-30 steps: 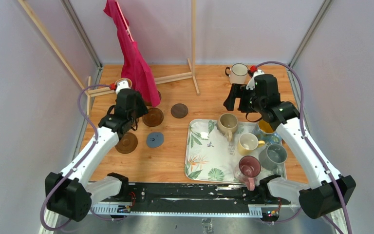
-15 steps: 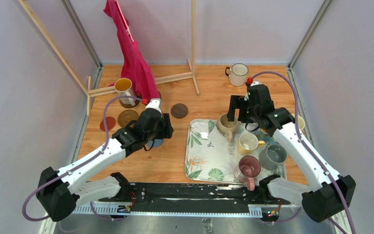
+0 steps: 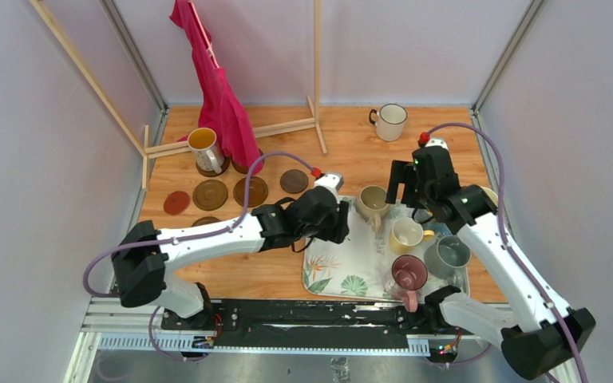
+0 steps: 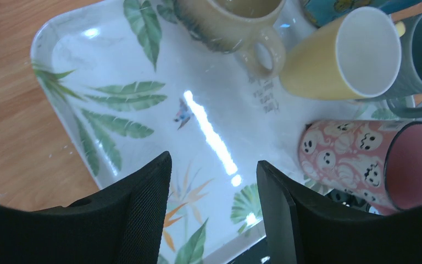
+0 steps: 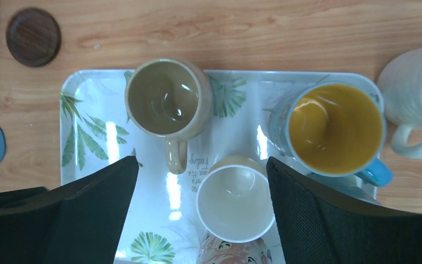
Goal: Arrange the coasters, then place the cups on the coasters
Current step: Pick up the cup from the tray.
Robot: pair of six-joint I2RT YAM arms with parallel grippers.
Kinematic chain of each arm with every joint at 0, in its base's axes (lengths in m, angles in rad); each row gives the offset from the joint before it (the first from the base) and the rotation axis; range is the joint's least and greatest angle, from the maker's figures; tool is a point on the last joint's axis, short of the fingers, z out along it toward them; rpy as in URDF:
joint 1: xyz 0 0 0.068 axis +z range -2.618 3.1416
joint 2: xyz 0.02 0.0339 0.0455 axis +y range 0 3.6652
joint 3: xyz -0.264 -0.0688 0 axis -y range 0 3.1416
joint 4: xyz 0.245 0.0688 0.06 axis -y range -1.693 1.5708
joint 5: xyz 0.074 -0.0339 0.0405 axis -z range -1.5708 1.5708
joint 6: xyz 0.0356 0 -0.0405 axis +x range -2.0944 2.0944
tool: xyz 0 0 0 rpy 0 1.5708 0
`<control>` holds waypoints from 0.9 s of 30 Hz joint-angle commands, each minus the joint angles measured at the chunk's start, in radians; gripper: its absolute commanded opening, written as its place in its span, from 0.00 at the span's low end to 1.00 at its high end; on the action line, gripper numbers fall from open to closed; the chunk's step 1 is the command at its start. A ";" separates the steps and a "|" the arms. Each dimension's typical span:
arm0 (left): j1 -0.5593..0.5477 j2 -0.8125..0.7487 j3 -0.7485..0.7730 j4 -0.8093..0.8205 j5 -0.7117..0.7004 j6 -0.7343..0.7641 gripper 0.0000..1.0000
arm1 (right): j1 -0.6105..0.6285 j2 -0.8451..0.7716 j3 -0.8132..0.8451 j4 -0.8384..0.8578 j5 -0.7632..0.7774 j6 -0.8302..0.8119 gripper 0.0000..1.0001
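Open and empty, the left gripper (image 4: pixel 213 165) and right gripper (image 5: pixel 201 162) are hovering over the leaf-patterned tray (image 4: pixel 209 99). The right should be closing squarely across the beige mug (image 5: pixel 165 99) at its rim.

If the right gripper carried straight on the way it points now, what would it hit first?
Probably the cream mug on the leaf-patterned tray: in the wrist view it lies between the right gripper's open fingers, nearest its line. Depth is unclear.

1. the counter (image 5: pixel 253 27) is seen as grained, matt wood.
2. the tray (image 4: pixel 143 126) is finished glossy, with glare.
3. the cups (image 5: pixel 167 99) are glazed and shiny.
4. the pads (image 4: pixel 143 214) of the left hand (image 4: pixel 213 162) are textured matt black.
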 commanded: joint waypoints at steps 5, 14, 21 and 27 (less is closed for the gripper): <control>-0.107 0.231 0.257 -0.060 -0.154 -0.044 0.63 | 0.015 -0.175 0.070 -0.057 0.144 0.024 0.91; -0.138 0.428 0.434 -0.148 -0.287 -0.141 0.63 | 0.015 -0.246 0.104 -0.068 0.153 0.004 0.91; -0.144 0.571 0.538 -0.165 -0.306 -0.134 0.63 | 0.015 -0.268 0.100 -0.067 0.148 0.003 0.92; -0.144 0.636 0.568 -0.184 -0.360 -0.141 0.62 | 0.015 -0.272 0.104 -0.067 0.154 -0.016 0.92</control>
